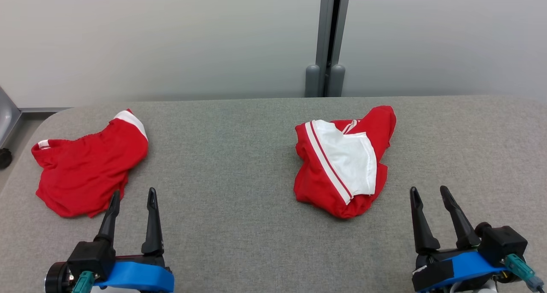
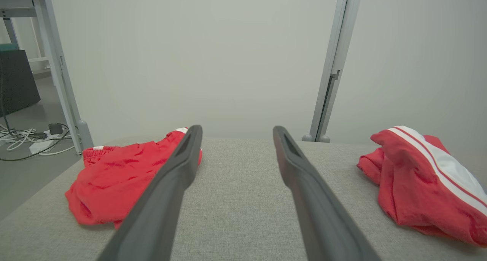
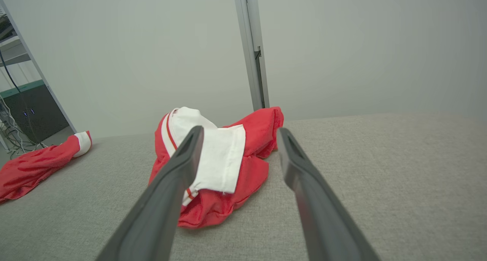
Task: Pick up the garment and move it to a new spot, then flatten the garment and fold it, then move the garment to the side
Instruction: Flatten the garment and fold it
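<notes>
Left gripper (image 1: 133, 192) hangs over the near left of the table (image 1: 239, 156), its two dark fingers spread wide with nothing between them. In the head view its outer fingertip overlaps the near hem of the red garment (image 1: 85, 173), a crumpled heap with white trim lying at the table's left side (whether finger and cloth touch I cannot tell). Right gripper (image 1: 428, 189) hangs over the near right, likewise wide and empty, its fingers leaning a little to the left. Ahead of it and to its left lies the striped garment (image 1: 342, 165), also red, bunched up near the table's middle, with a white panel turned upward and white stripes along one edge; gripper and cloth stand apart. From the right wrist this heap shows behind the left finger, and the red garment lies well off at the left edge. The two garments are well apart, with bare grey fabric between them. Beyond the table's far edge rises a pale wall (image 1: 171, 36), and a grey post (image 1: 329, 36) stands upright behind the striped garment. From the left wrist, cables (image 2: 23, 137) lie on the floor (image 2: 23, 177) beside a pale frame leg (image 2: 62, 82).
</notes>
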Robot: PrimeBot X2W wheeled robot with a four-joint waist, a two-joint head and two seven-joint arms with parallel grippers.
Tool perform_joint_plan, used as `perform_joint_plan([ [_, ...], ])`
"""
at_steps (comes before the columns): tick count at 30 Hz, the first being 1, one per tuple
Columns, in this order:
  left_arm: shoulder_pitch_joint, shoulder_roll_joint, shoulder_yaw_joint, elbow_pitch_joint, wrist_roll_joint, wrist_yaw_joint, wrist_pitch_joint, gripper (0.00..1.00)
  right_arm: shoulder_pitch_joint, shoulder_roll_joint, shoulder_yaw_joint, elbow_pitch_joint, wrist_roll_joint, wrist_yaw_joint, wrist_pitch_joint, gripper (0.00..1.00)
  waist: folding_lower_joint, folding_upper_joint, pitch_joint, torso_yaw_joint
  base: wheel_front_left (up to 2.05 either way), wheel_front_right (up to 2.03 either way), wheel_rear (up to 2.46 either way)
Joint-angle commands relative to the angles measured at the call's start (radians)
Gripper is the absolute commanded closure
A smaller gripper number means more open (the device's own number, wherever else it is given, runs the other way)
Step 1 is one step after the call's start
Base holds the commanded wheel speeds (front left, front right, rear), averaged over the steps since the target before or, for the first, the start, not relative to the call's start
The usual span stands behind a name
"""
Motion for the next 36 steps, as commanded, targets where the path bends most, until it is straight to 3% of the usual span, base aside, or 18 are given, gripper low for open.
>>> perform_joint_plan([
  [1, 0.009, 0.0, 0.007, 0.002, 0.006, -0.002, -0.005, 0.0, 0.007, -0.004, 0.001, 0.001, 0.0, 0.0, -0.003, 0.0, 0.0001, 0.0, 0.0, -0.001, 0.0, 0.0, 0.0],
  [10, -0.065, -0.011, -0.009, 0.023, 0.008, -0.028, -0.005, 0.0, -0.01, -0.004, 0.012, -0.003, 0.002, 0.0, -0.003, 0.0, 0.0001, 0.0, 0.022, -0.014, 0.0, 0.0, 0.0],
  [20, -0.377, -0.047, -0.183, 0.124, -0.011, -0.088, 0.05, 0.0, -0.059, -0.004, 0.02, -0.014, 0.008, 0.0, -0.003, 0.0, 0.0001, 0.0, 0.119, -0.076, 0.0, 0.0, 0.0],
  [27, -0.552, -0.051, -0.296, 0.248, -0.026, -0.098, 0.104, 0.0, -0.098, -0.004, 0.019, -0.022, 0.027, 0.0, -0.003, 0.0, 0.0001, 0.0, 0.199, -0.14, 0.0, 0.0, 0.0],
  [36, -0.633, -0.048, -0.411, 0.441, -0.07, -0.1, 0.153, 0.0, -0.13, -0.004, 0.016, -0.027, 0.045, 0.0, -0.003, 0.0, 0.0001, 0.0, 0.253, -0.194, 0.0, 0.0, 0.0],
])
